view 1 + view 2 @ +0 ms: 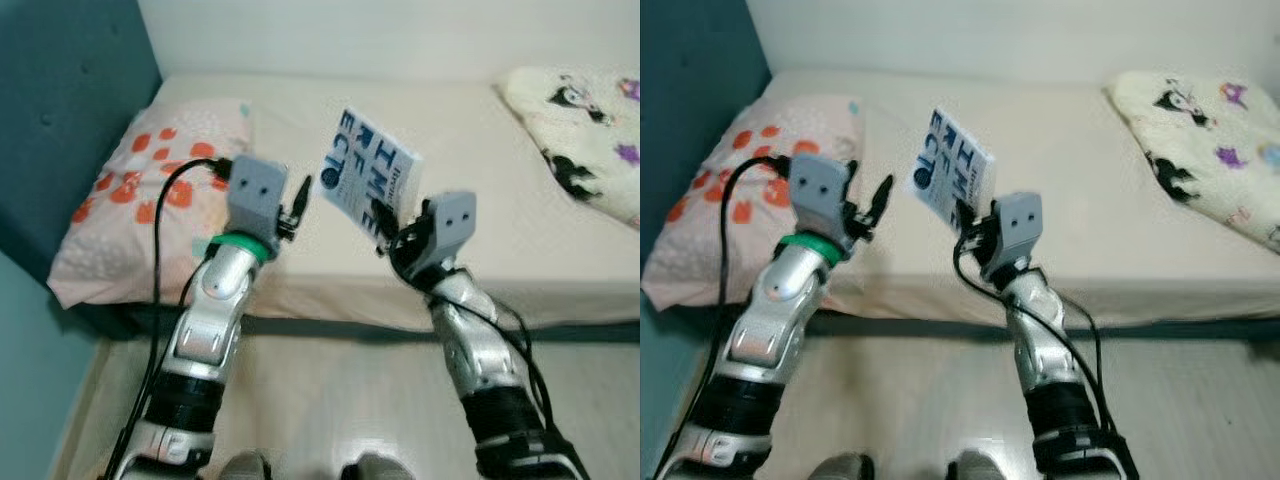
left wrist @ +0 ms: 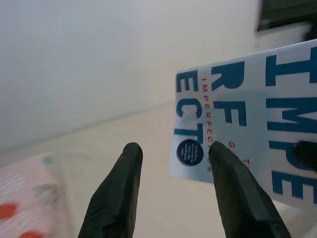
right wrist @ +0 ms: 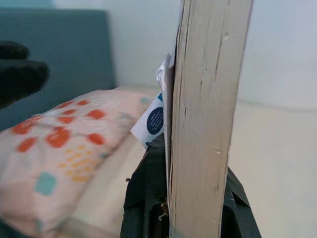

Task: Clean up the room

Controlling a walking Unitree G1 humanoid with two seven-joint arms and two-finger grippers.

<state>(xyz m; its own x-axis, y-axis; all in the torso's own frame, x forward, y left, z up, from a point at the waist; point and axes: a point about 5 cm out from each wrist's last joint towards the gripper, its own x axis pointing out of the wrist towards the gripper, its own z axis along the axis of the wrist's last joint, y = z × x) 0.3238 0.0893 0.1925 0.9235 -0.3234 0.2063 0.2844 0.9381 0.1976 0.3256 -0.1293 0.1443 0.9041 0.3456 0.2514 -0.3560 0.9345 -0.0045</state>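
Right gripper (image 1: 383, 222): fingers pinching the paperback book (image 1: 366, 172), raised above the bed's (image 1: 480, 150) front edge.
Left gripper (image 1: 297, 195): fingers spread, holding nothing, just beside the book.
Pillow (image 1: 140, 190): bed's left end, by the headboard (image 1: 60, 110).

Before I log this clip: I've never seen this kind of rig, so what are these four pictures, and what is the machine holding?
It is a humanoid robot standing at a bed. The two wide pictures come from a stereo camera on its head, looking down at its own silver arms. The other two come from cameras on each wrist, looking along that arm's black fingers.

The right end effector is shut on a white book with blue lettering, holding it up above the mattress; the right wrist view shows the book's page edge clamped between the fingers. The left end effector is open beside the book, holding nothing.

On the bed lie an orange-spotted pillow by the teal headboard and a cartoon-print blanket.
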